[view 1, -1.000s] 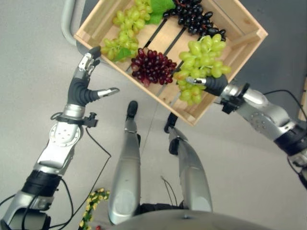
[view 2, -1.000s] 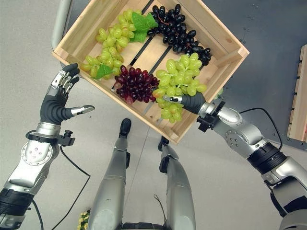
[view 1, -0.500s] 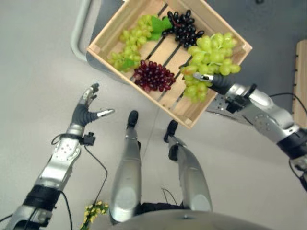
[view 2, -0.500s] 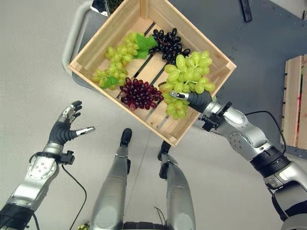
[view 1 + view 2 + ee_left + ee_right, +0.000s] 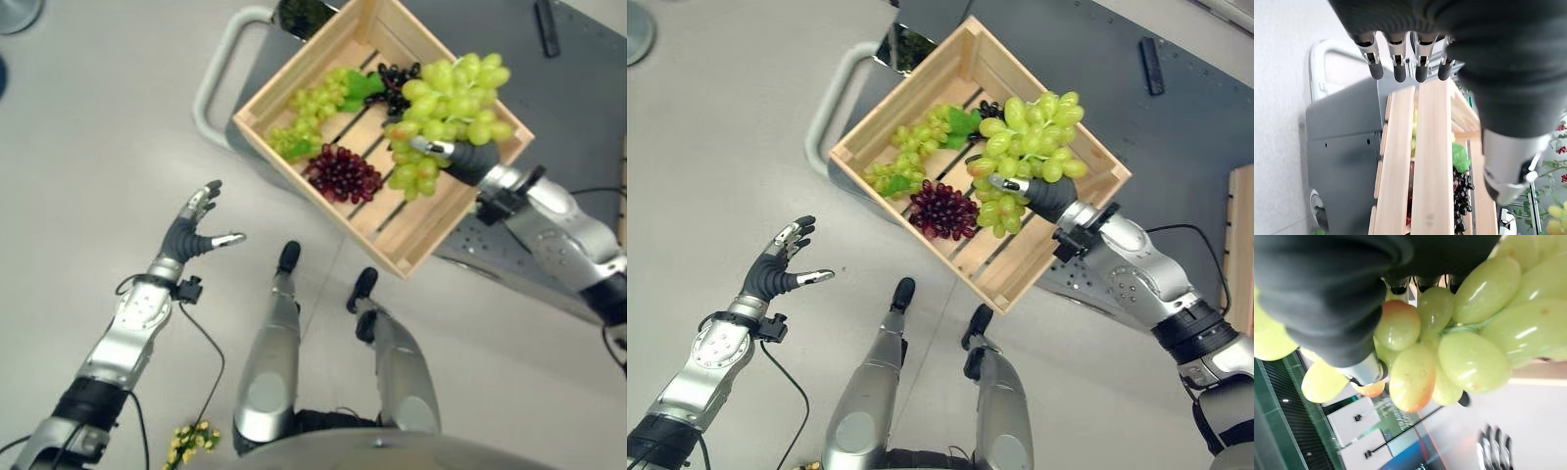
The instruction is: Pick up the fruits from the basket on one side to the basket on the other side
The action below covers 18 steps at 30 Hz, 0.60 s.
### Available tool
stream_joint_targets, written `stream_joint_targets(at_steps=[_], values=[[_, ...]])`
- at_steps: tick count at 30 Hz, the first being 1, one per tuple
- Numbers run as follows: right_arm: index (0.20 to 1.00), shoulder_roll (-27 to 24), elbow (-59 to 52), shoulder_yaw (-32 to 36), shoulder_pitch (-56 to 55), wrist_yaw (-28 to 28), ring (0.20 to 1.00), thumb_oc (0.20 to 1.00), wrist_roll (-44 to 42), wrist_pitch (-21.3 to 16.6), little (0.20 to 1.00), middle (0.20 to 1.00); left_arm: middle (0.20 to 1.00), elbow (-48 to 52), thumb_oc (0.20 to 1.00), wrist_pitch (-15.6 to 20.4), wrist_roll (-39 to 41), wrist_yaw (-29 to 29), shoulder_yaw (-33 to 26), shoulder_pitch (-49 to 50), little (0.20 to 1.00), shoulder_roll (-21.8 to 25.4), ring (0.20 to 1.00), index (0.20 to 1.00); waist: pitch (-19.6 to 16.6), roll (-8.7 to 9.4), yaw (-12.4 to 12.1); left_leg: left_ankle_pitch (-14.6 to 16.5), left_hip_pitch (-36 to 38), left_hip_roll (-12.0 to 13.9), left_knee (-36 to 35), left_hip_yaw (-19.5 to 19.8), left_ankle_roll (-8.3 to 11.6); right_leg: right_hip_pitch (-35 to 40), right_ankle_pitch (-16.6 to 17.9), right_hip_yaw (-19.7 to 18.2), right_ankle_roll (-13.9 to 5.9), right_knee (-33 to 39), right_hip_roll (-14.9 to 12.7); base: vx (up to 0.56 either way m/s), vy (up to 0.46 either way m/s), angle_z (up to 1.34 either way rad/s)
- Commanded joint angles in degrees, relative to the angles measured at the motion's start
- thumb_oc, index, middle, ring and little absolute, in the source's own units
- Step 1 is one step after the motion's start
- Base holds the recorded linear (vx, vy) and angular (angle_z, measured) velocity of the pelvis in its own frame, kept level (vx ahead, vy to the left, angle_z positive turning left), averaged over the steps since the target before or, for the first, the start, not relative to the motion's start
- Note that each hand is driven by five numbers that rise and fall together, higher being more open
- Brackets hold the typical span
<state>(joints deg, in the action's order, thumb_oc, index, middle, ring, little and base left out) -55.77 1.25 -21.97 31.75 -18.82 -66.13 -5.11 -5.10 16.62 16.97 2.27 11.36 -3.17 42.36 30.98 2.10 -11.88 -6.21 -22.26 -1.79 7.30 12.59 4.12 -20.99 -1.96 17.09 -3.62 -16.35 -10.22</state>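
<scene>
Wooden crate (image 5: 1058, 227) at 1 o'clock, walls raised all round, entry from above. Right robot hand (image 5: 1043, 196) closed on big green grape bunch (image 5: 1031, 137), hanging over crate's 3 o'clock half and blocking it. Red grapes (image 5: 942, 209) at crate's 7 o'clock, small green bunch (image 5: 911, 164) at 10 o'clock, black grapes (image 5: 392, 83) at 12 o'clock; bare slats near the 5 o'clock corner. Grey cart handle (image 5: 828, 113) loops out at crate's 10 o'clock. Left robot hand (image 5: 776, 272) fingers spread at 9 o'clock over open floor (image 5: 715, 147), well apart from crate.
</scene>
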Motion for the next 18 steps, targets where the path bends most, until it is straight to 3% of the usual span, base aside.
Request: stream_joint_targets(at_steps=[1,6,18], values=[[0.2,-4.09,-3.9,2.96,3.07,-0.21,0.2,0.2,-0.78,-5.17,0.2,0.2,1.0,4.1,1.0,2.01,-0.57,-0.8,1.21,-0.48,1.0,-0.1,1.0,1.0,-1.4,-1.96,0.56,1.33,2.53,-2.5,-0.06,-1.91,-1.2,3.18,-0.73,1.6,-4.08,-1.53,-2.23,0.0,0.017,0.23],[0.2,-3.3,-2.75,3.82,0.96,-0.16,0.2,0.2,-0.87,-4.82,0.2,0.2,1.0,3.78,1.0,1.71,1.23,-3.13,1.84,-0.02,1.0,0.59,1.0,1.0,-3.89,-2.35,0.97,1.55,4.47,-2.66,-0.43,-1.46,-1.03,6.1,-0.98,2.56,-3.98,-0.3,-2.12,0.02,0.029,0.2],[0.2,-2.98,-1.27,2.35,-3.7,-1.03,0.2,0.2,2.87,-2.71,0.2,0.2,1.0,3.14,1.0,-0.81,13.94,-13.72,3.49,-0.57,1.0,6.79,1.0,1.0,-10.8,-0.27,4.43,2.95,11.37,-2.26,-2.15,-2.44,-1.21,12.69,-0.57,1.93,-4.02,3.36,-0.24,0.04,0.012,0.0]])
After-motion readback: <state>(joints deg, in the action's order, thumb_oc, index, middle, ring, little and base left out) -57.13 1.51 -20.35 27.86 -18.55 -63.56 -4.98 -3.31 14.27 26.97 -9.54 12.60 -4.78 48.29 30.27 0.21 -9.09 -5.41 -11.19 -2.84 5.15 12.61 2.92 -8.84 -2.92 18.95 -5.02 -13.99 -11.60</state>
